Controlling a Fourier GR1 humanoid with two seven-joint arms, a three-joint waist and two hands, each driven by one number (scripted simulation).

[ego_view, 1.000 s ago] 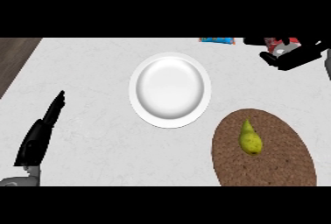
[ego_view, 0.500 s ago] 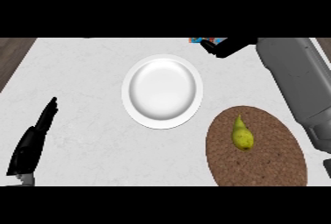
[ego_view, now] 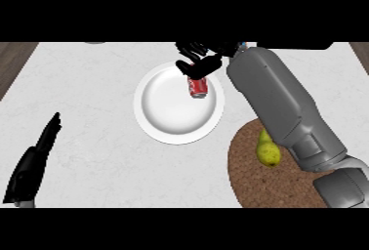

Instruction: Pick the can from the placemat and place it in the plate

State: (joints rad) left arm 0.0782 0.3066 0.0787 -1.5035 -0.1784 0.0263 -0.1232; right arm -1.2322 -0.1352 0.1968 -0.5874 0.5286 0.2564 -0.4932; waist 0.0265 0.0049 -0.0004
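Right hand (ego_view: 198, 61) has its fingers curled around the red can (ego_view: 198, 87) over the white plate (ego_view: 169, 124); left hand (ego_view: 34, 161) rests open, fingers straight.

Right hand (ego_view: 199, 59) fingers curled round can (ego_view: 198, 87) over plate (ego_view: 173, 122); left hand (ego_view: 32, 168) rests

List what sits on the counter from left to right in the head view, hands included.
Left hand resting at the lower left → white plate → red can on the plate, under the right hand → brown placemat with a yellow pear on it.
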